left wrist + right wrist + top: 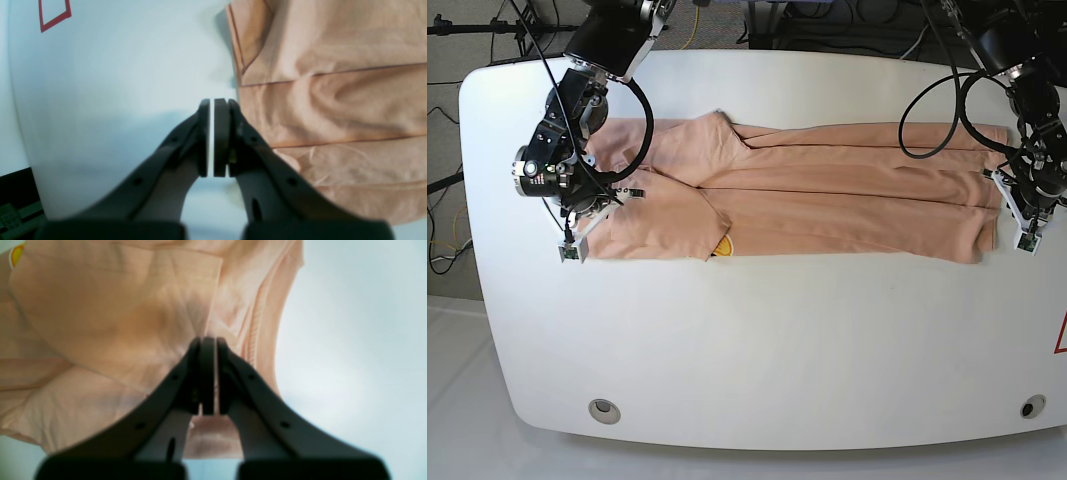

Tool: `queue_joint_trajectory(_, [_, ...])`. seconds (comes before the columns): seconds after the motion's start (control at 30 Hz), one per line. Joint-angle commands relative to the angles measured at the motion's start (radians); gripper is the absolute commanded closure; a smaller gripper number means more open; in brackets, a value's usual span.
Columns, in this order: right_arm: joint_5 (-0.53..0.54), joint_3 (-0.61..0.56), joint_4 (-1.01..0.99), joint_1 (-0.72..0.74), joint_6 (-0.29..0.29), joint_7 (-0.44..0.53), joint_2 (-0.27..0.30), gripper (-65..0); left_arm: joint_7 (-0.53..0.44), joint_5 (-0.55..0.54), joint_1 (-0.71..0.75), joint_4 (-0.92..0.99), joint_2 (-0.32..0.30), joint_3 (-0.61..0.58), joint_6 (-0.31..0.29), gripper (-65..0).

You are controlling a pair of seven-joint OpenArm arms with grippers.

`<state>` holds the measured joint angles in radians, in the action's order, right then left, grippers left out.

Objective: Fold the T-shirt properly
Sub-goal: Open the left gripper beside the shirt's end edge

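The peach T-shirt [827,190] lies on the white table [757,340] as a long strip folded lengthwise, with its small yellow mark [723,247] at the front edge. In the left wrist view my left gripper [213,100] is shut with nothing between its fingers, over bare table right beside the T-shirt [333,100] edge. My right gripper [208,338] is shut well above the T-shirt [116,323], over the ribbed neckline [263,316]; it does not touch the cloth. In the base view the left gripper [1012,195] is at the strip's right end and the right gripper [590,198] at its left end.
A red outline mark [55,15] is painted on the table beyond the left gripper, near the table's right edge [1063,340]. Cables and stands crowd the floor behind the table. Two round holes [604,407] sit near the front edge.
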<state>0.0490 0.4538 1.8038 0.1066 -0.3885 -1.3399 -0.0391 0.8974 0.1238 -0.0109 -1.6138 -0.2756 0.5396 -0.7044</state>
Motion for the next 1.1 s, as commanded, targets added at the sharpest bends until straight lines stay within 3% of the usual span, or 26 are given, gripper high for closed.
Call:
queue_joint_trajectory(0.0, [0.043,-0.001,0.045,-0.011,-0.004,0.016,0.002,-0.4,0.022,0.002,-0.001,-0.036,-0.012,0.009,0.006,-0.2])
queue_joint_trajectory(0.33, [0.041,-0.005,0.043,-0.014,-0.006,0.021,0.004,-0.6,0.026,-0.005,0.010,-0.048,-0.014,0.011,0.006,-1.2])
queue_joint_trajectory(0.47, [0.021,-0.005,0.048,-0.002,-0.007,0.012,0.002,-0.6,0.044,-0.002,0.019,-0.052,-0.018,0.012,0.006,-5.2])
queue_joint_trajectory(0.73, [0.020,-0.008,0.047,-0.004,-0.015,0.014,0.003,-0.6,0.036,-0.011,0.030,-0.057,-0.019,0.010,0.006,-19.1])
queue_joint_trajectory(0.8, [0.016,-0.012,0.057,-0.006,-0.019,0.015,0.001,-0.7,-0.001,-0.013,0.030,-0.036,-0.022,0.007,0.006,-29.4])
queue_joint_trajectory(1.07, [0.004,-0.022,0.029,-0.004,-0.027,0.029,0.000,-0.8,-0.057,-0.022,0.036,-0.013,-0.025,0.005,0.006,-37.1])
